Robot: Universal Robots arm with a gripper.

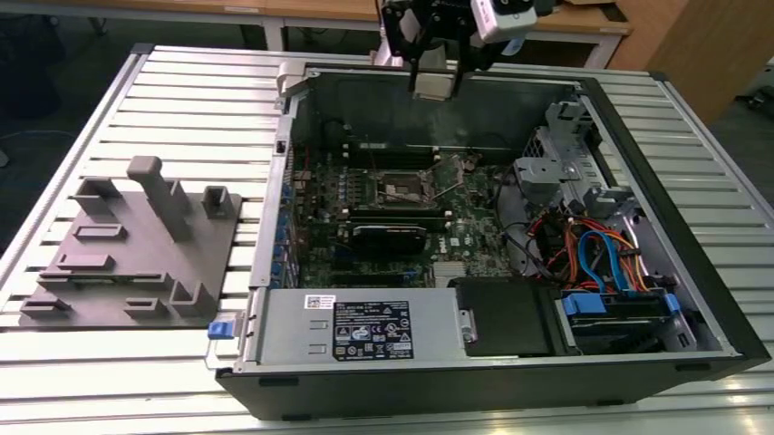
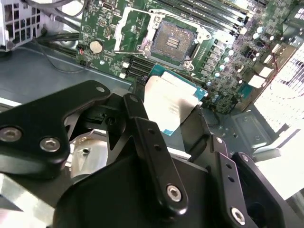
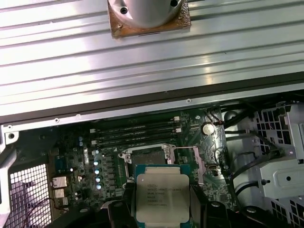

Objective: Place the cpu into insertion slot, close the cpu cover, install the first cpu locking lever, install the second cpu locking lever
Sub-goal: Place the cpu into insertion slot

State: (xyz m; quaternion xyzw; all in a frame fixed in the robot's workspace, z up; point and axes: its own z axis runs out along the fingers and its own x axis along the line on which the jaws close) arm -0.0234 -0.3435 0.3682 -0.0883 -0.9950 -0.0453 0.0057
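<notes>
One cpu (image 3: 163, 197), its dull silvery top turned up, is sitting clamped by two opposite edges between the black fingers (image 2: 142, 123) of the end effector (image 2: 168, 111), which is opening no wider than the chip itself and gripping nothing else. The chip is hanging in the air above the green motherboard, apart from the insertion slot (image 2: 173, 42) and touching only the fingers. The slot is lying empty, with its dark contact field showing inside the black-and-silver rim. The cpu cover (image 2: 120, 28) is sitting swung open just beside the slot, green board showing through its square window; how steeply it is tilting I cannot tell. Long black memory slots (image 3: 135, 133) are running along the far side of the socket, and a round coin cell (image 3: 207, 128) is sitting on the board nearby. In the exterior view the end effector is hovering over the far wall of the open computer case (image 1: 484, 385), while the socket is lying in the middle of the board below it. A grey power supply (image 1: 351, 331) is filling the near part of the case, and orange and blue cables (image 1: 599, 249) are bunching toward the exterior view's right. The case is resting on a slatted metal worktop (image 1: 181, 100), and a grey moulded fixture (image 1: 133, 245) is standing on the slats at the exterior view's left.
</notes>
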